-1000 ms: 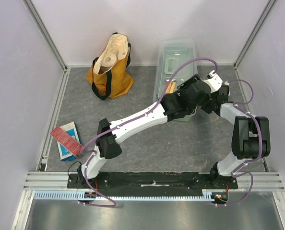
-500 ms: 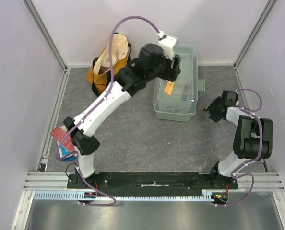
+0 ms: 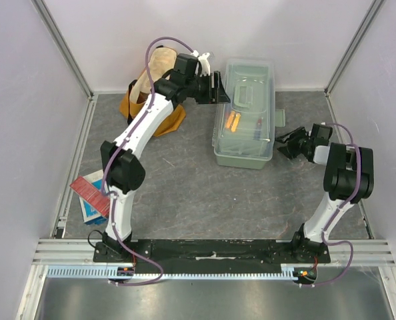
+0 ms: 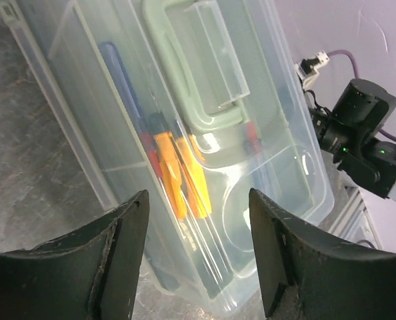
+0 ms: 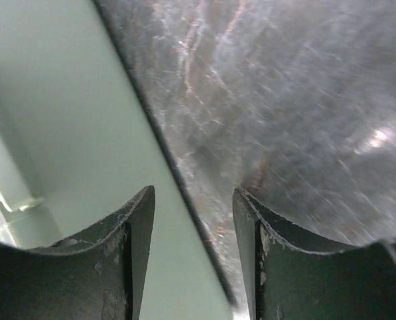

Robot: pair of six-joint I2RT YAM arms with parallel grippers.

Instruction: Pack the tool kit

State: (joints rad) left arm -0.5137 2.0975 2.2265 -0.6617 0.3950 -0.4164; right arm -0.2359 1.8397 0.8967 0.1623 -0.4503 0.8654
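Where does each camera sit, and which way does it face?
Top external: above, behind the bases, looking down on the table; both arms show.
Left wrist: above the toolbox, looking down through its clear lid; left gripper fingers show.
Right wrist: low beside the toolbox wall, facing table; right gripper fingers show.
Shared: toolbox, in all three.

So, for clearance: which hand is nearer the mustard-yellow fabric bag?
Left: the left hand is between bag and pale green plastic toolbox; the right hand is right of it.
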